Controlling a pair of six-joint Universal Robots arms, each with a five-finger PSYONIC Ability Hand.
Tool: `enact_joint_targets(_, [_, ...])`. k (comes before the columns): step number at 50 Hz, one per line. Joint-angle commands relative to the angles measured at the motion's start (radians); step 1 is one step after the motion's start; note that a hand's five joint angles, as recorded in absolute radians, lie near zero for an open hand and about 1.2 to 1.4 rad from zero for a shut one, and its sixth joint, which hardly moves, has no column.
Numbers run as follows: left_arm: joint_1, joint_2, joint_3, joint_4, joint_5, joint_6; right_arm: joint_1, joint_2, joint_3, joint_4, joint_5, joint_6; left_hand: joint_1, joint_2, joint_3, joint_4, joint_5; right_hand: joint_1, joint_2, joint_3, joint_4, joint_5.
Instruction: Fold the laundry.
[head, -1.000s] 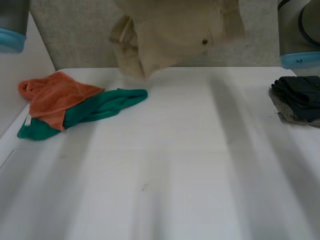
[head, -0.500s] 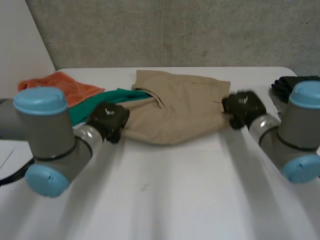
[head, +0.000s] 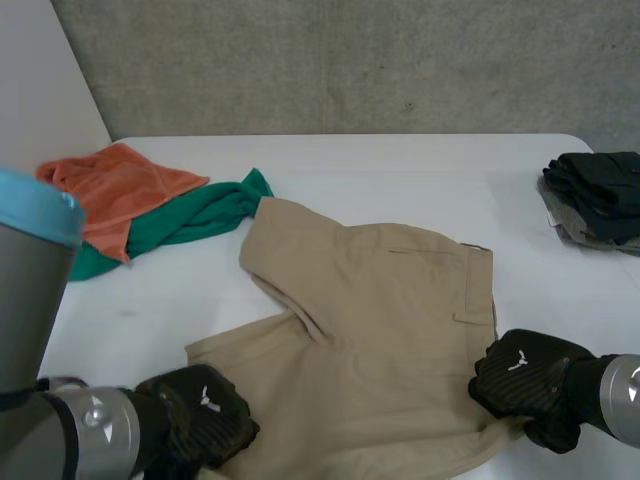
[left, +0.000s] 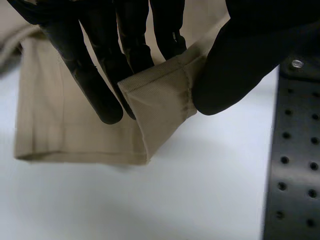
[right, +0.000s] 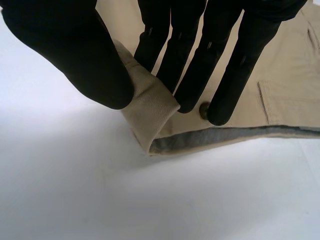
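Here we are with the khaki shorts (head: 370, 330) lying spread across the middle of the white table (head: 420, 160), waistband towards the robot's right, legs towards its left. The left hand (head: 205, 425) sits at the near corner of a leg hem, and its wrist view shows that corner pinched between the thumb (left: 235, 65) and the fingers, lifted a little off the table while the rest of the hem lies flat. Over on the other side, the right hand (head: 530, 380) is at the near corner of the waistband. It is clamped too, with the thumb on one side of a rolled-up bit of band, the fingers on the other, and a small button (right: 204, 111) just at the fingertips. So both hands have a firm hold along the near edge. How far along are we? By my reading, early on this garment: the shorts are laid out but not folded over yet, and a loose flap rumples the cloth where the legs meet. Far left, an orange cloth (head: 115, 195) and a green cloth (head: 200, 215) lie heaped together, touching, and clearly unfolded. Far right, a dark pile (head: 600, 190) looks neatly stacked, so some laundry seems done. Left to do, I'd judge: fold these shorts, then the two in the heap.
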Motion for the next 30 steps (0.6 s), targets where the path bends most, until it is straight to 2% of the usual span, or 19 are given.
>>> enact_joint_targets(1, [0.023,-0.120,0.212,0.203,-0.039,-0.009,-0.003,0.116,-0.129,-0.118,-0.021,0.174,0.206,0.164,0.168,0.162,0.193,0.348,0.234,0.212,0.198,0.212])
enact_joint_targets(6, [0.038,-0.296,0.431,0.425,-0.062,-0.024,0.031,0.232,-0.287,-0.306,0.056,0.413,0.206,0.164,0.168,0.162,0.192,0.348,0.234,0.212,0.198,0.212])
enact_joint_targets(8, [0.039,-0.359,0.500,0.472,-0.067,-0.030,0.045,0.274,-0.327,-0.375,0.097,0.479,0.218,0.176,0.179,0.174,0.204,0.348,0.234,0.212,0.198,0.212])
enact_joint_targets(9, [0.038,-0.425,0.572,0.502,-0.071,-0.038,0.059,0.313,-0.368,-0.433,0.146,0.535,0.224,0.181,0.185,0.180,0.210,0.348,0.234,0.212,0.198,0.212])
enact_joint_targets(12, [0.035,-0.523,0.690,0.521,-0.079,-0.050,0.085,0.367,-0.422,-0.507,0.215,0.603,0.239,0.196,0.200,0.194,0.225,0.348,0.234,0.212,0.198,0.212])
enact_joint_targets(13, [0.033,-0.589,0.771,0.522,-0.089,-0.061,0.097,0.399,-0.456,-0.555,0.263,0.632,0.241,0.199,0.202,0.197,0.227,0.348,0.234,0.212,0.198,0.212])
enact_joint_targets(17, [0.029,-0.752,0.969,0.521,-0.128,-0.078,0.128,0.473,-0.520,-0.674,0.352,0.657,0.241,0.199,0.202,0.197,0.227,0.348,0.234,0.212,0.198,0.212])
enact_joint_targets(24, [0.023,-0.930,1.203,0.545,-0.209,-0.087,0.168,0.576,-0.556,-0.952,0.430,0.648,0.163,0.120,0.124,0.118,0.149,0.348,0.234,0.212,0.198,0.212])
enact_joint_targets(25, [0.021,-0.951,1.229,0.550,-0.232,-0.093,0.171,0.603,-0.556,-1.028,0.441,0.640,-0.027,-0.069,-0.065,-0.071,-0.040,0.257,0.143,0.121,0.108,0.121])
enact_joint_targets(28, [0.007,-0.953,1.220,0.556,-0.254,-0.104,0.175,0.639,-0.551,-1.122,0.453,0.631,-0.745,-0.788,-0.784,-0.789,-0.759,-0.759,-0.873,-0.895,-0.908,-0.895])
enact_joint_targets(29, [-0.010,-0.944,1.193,0.561,-0.254,-0.111,0.178,0.662,-0.553,-1.173,0.460,0.622,-0.981,-1.023,-1.019,-1.025,-0.994,-0.874,-0.988,-1.010,-1.024,-1.010])
enact_joint_targets(30, [-0.017,-0.935,1.177,0.567,-0.251,-0.111,0.180,0.669,-0.550,-1.195,0.463,0.617,-0.981,-1.023,-1.019,-1.025,-0.994,-0.874,-0.988,-1.010,-1.024,-1.010])
